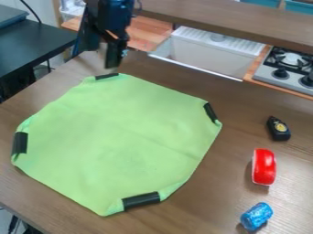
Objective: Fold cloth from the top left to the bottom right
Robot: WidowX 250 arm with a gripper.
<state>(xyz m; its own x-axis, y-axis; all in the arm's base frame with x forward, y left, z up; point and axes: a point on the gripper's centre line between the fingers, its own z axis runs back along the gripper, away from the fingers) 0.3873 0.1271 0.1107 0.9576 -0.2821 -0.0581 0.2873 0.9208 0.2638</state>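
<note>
A light green cloth (122, 141) lies spread flat on the brown table, its corners turned in so that its outline has several sides. Black strips mark the folded corners: one at the top left (106, 76), one at the right, one at the far left and one at the bottom (141, 200). The black gripper (110, 61) hangs at the upper left, just above the cloth's top black strip. It does not touch the cloth.
Right of the cloth stand a small black and yellow object (278, 129), a red object (264, 167) and a blue cylinder (256, 215). Behind are a white sink (205, 52), a stove (287, 68) and a brown ledge (232, 20). A dark table (34, 43) stands at upper left.
</note>
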